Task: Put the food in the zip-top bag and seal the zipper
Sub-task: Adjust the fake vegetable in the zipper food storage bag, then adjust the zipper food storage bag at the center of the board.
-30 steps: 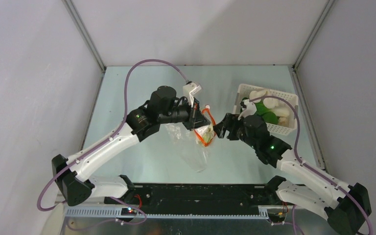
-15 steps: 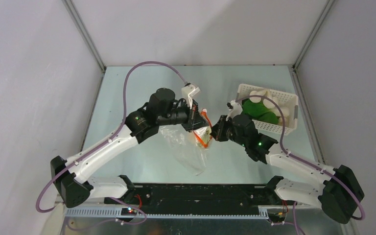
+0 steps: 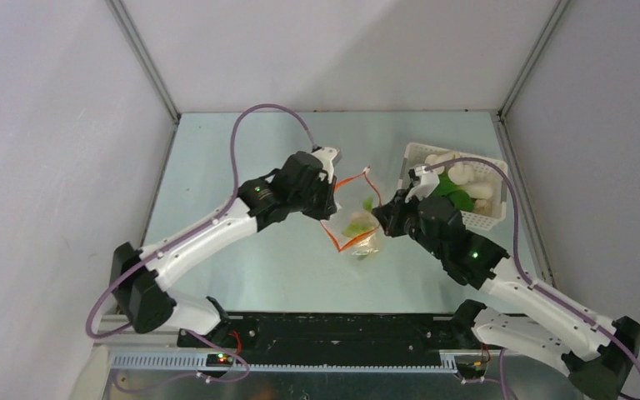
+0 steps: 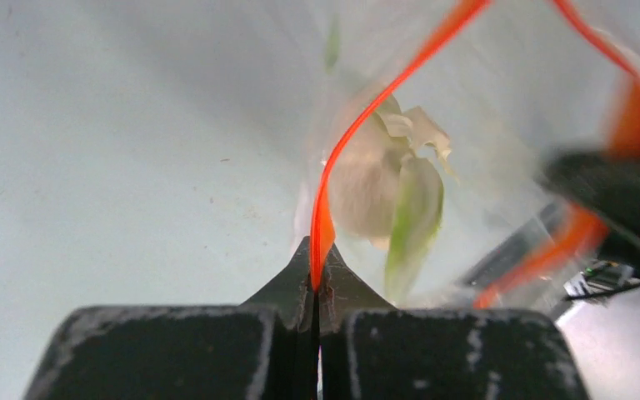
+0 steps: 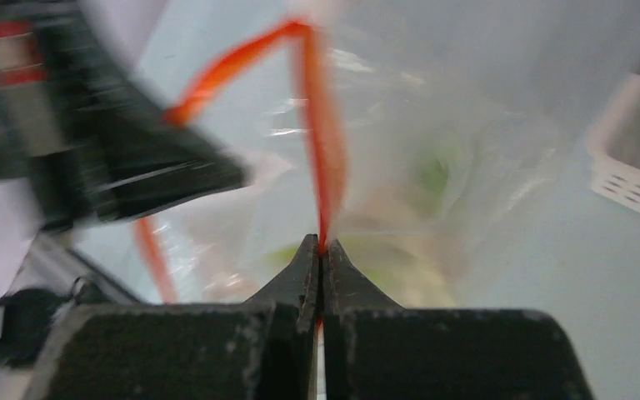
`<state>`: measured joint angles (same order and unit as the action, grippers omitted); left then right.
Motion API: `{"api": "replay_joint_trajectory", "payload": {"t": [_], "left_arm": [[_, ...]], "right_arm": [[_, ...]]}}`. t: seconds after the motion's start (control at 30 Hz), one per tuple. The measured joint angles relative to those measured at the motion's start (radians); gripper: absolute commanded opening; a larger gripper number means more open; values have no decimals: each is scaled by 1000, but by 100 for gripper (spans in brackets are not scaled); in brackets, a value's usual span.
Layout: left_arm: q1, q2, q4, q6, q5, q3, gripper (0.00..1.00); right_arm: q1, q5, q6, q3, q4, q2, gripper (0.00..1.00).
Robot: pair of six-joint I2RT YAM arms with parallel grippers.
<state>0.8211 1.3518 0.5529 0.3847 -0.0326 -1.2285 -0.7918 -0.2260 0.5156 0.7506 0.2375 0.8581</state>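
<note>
Top external: food (image 3: 354,227) in zip-top bag (image 3: 370,249), more in basket (image 3: 487,218).

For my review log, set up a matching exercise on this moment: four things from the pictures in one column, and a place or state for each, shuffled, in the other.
Column one
1. left gripper
2. white perforated plastic basket
3. cream-white and green toy vegetable
4. orange-red zipper strip

Column two
A. inside the clear plastic bag
B. parted, mouth not sealed
C. at the far right, holding more toy vegetables
D. shut on the bag's mouth edge

Pairs: 1-D, 2-C, 3-A, 4-B
</note>
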Motion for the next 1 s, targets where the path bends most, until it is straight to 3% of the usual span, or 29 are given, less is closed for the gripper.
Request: {"api": "replay_joint_trajectory", "payload": {"t": [0.27,0.67,0.8,0.87,0.9,0.93,0.97,1.0], "left_arm": [[-1,87,66,11,64,-63,0],[-1,11,66,11,91,-66,0],[-1,9,68,10,95,-75,0],[-1,18,77,8,94,-91,0],[-1,27,79,8,93,-104,0],[-1,42,79,8,93,-120,0],[-1,46,79,8,93,-123,0],[-1,58,80,8,93,-133,0]], "right_arm": [[-169,32,-98,75,7,-30,0],[8,-18,-59,82,130,-5,2],[63,6,-58,82,148,0,20],[82,29,-64,82,146,0,41],[92,45,-67,82,145,0,61],[102,59,-71,82,145,0,69],[110,69,-69,82,142,0,89],[121,84,-79,82,136,0,97]]}}
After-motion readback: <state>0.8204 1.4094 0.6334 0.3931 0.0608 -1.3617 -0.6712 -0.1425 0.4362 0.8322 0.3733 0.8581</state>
